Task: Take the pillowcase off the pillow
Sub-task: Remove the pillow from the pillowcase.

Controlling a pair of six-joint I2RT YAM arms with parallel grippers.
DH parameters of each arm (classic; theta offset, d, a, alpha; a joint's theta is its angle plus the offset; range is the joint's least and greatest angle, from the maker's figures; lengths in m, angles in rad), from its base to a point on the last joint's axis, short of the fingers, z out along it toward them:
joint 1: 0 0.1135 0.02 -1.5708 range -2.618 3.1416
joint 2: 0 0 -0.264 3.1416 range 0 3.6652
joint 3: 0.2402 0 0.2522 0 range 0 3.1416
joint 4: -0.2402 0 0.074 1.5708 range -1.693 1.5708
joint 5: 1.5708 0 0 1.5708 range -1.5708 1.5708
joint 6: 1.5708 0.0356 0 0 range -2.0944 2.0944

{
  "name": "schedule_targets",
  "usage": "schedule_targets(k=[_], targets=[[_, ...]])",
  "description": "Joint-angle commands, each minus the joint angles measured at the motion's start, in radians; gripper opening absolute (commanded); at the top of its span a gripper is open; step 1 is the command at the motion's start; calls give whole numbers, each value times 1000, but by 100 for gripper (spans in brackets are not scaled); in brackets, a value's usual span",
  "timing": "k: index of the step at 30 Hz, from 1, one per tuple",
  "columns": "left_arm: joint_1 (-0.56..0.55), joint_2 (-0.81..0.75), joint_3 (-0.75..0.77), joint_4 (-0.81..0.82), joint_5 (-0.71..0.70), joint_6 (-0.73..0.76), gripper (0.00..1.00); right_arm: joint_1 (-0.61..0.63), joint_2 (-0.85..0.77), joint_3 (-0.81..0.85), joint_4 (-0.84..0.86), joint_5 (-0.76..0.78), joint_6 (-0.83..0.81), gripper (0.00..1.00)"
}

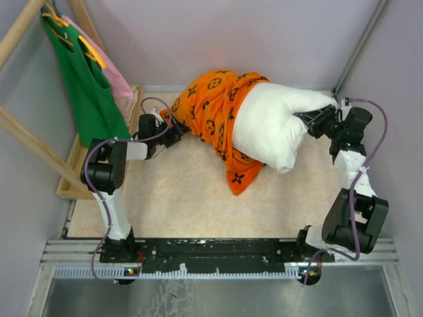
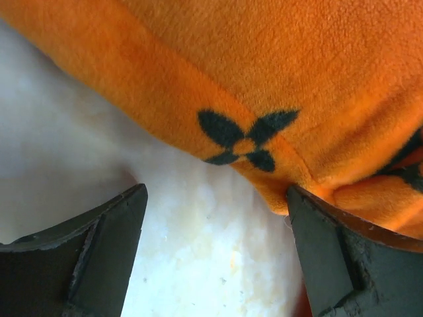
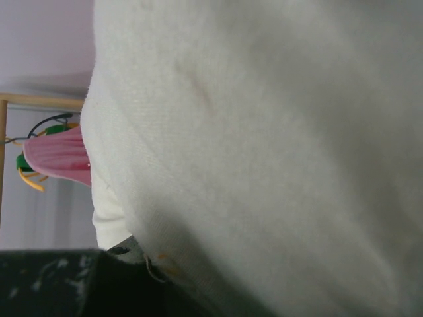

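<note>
White pillow (image 1: 274, 129) half bared; orange pillowcase (image 1: 210, 99) bunched over pillow's left end; left gripper (image 1: 176, 135) jaws spread beside pillowcase; right gripper (image 1: 317, 120) pinches pillow's right corner; fabric looks soft, light, fleecy; likely best grasp: bunched fold left of pillow

Pale, marbled beige table (image 1: 178, 198). Bears the orange pillowcase (image 1: 211, 99) between the left gripper (image 1: 177, 135) and the right gripper (image 1: 312, 120), bunched just ahead of the left one, one flap trailing toward the near edge. Bears the white pillow (image 1: 271, 125) too, half out of the case, bare end at the right gripper. Shows bare beneath the left gripper's spread fingers (image 2: 99, 251). Holds a wooden rack base (image 1: 68, 191) off to that gripper's left.
</note>
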Motion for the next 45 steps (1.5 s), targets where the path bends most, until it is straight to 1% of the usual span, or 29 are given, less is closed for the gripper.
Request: schedule_targets(k=[1,4,7,9,10,12,13,14,15,16,17,18,19,20,23,27,29,30,32,33,34,36,37,39,40,41,42,44,45], targets=[[9,24,-127,319,59,-301,93,6,-63,13,131,-7,19,0],[10,105,-165,530,69,-466,91,7,-63,-11,197,-15,64,0],[4,199,-148,685,57,-607,89,7,-59,-21,216,-26,83,0],[-3,246,-129,756,31,-671,88,6,-58,-16,215,-30,83,0],[-9,260,-111,778,16,-682,85,7,-58,-12,215,-32,83,0],[-17,272,-89,770,-14,-686,76,7,-61,-8,214,-36,84,0],[-20,273,-85,766,-34,-684,70,7,-64,-4,212,-39,84,0],[-22,264,-88,764,-52,-679,60,7,-68,-3,209,-43,85,0],[-22,256,-94,760,-67,-675,46,6,-71,3,204,-48,84,0],[-19,244,-105,751,-84,-663,36,4,-76,9,196,-52,78,0],[-15,226,-117,735,-101,-651,20,-1,-82,13,192,-58,75,0],[-10,207,-134,716,-120,-638,8,-11,-90,13,196,-63,80,0],[-1,183,-157,703,-139,-624,1,-27,-101,5,222,-67,102,0],[9,159,-189,699,-160,-605,0,-51,-117,-10,262,-69,140,0],[60,61,-317,709,-239,-559,0,-140,-129,-59,401,-66,282,0],[131,-137,-508,677,-348,-476,0,-205,-43,-42,560,-75,441,0],[147,-271,-589,606,-421,-421,0,-225,21,-51,684,-64,559,0],[147,-349,-623,552,-487,-390,0,-233,54,-57,744,-50,614,0],[144,-552,-684,429,-581,-337,0,-236,118,-50,801,-21,675,0],[139,-638,-714,366,-634,-313,0,-231,145,-35,794,-10,669,0],[130,-735,-739,304,-681,-285,0,-223,165,-8,748,-6,636,0],[77,-944,-787,180,-805,-210,0,-207,190,49,615,-4,524,0],[19,-1063,-799,108,-889,-151,0,-199,198,72,552,-2,469,0],[-164,-1273,-817,-6,-1057,-16,0,-182,206,99,457,-4,373,0],[-224,-1365,-832,-49,-1099,27,0,-172,207,110,425,-5,339,0],[-256,-1438,-848,-93,-1102,39,0,-161,207,116,404,-5,313,0],[-265,-1499,-862,-140,-1069,34,12,-151,207,119,388,-4,292,0],[-266,-1547,-890,-194,-968,6,52,-129,204,117,370,-5,265,0],[-267,-1534,-897,-214,-914,-19,67,-126,202,115,366,-5,259,0]])
